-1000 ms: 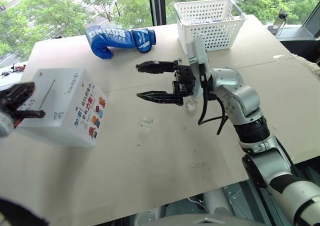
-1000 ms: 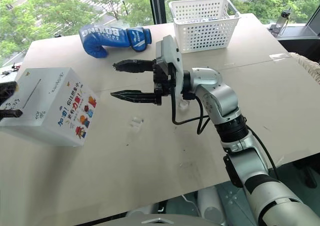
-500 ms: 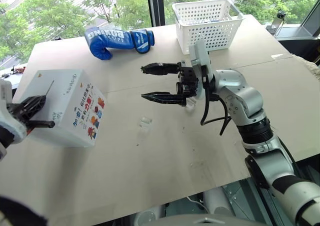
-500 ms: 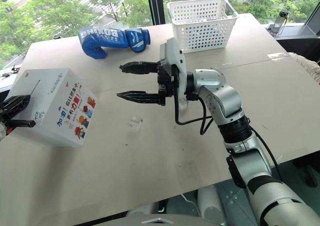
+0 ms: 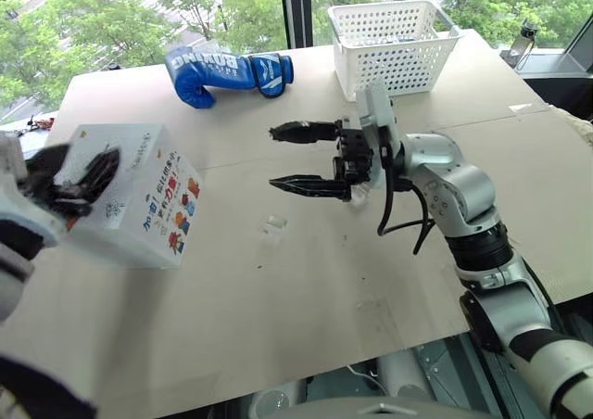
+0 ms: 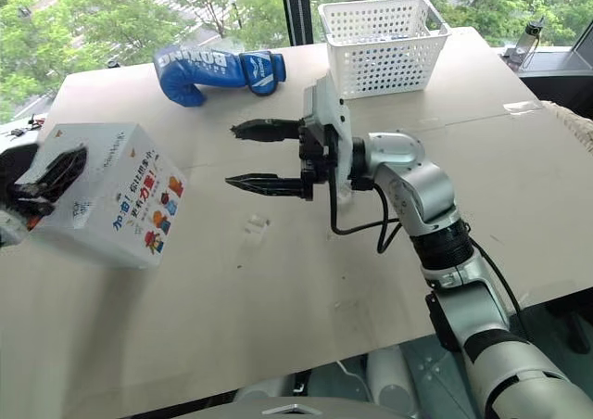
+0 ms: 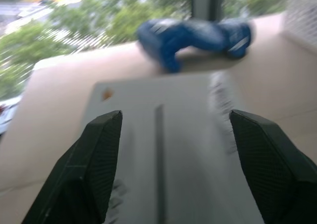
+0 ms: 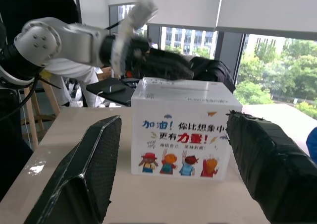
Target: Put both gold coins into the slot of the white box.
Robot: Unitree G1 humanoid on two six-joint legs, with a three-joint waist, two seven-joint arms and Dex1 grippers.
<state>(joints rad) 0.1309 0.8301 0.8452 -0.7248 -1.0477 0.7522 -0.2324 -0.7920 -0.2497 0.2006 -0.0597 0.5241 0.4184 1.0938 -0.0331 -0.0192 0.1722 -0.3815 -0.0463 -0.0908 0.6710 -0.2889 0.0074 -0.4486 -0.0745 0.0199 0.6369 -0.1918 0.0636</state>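
Observation:
The white box (image 5: 139, 201) with cartoon figures on its side stands at the table's left. Its slot (image 7: 158, 154) is a thin dark line along the top face. My left gripper (image 5: 79, 178) hovers over that top face, open, its two fingers (image 7: 99, 149) wide apart on either side of the slot with nothing between them. My right gripper (image 5: 274, 158) hangs open above the middle of the table, pointing left toward the box, and holds nothing. The gold coins are out of view.
A blue boxing glove (image 5: 227, 69) lies at the back of the table, a white perforated basket (image 5: 394, 44) at the back right. Small clear plastic blocks (image 5: 271, 226) lie between box and right arm. A person (image 8: 29, 16) stands beyond the table's left side.
My left gripper has moved right from the box's left edge to above its top face and has stayed open. The right gripper has stayed put.

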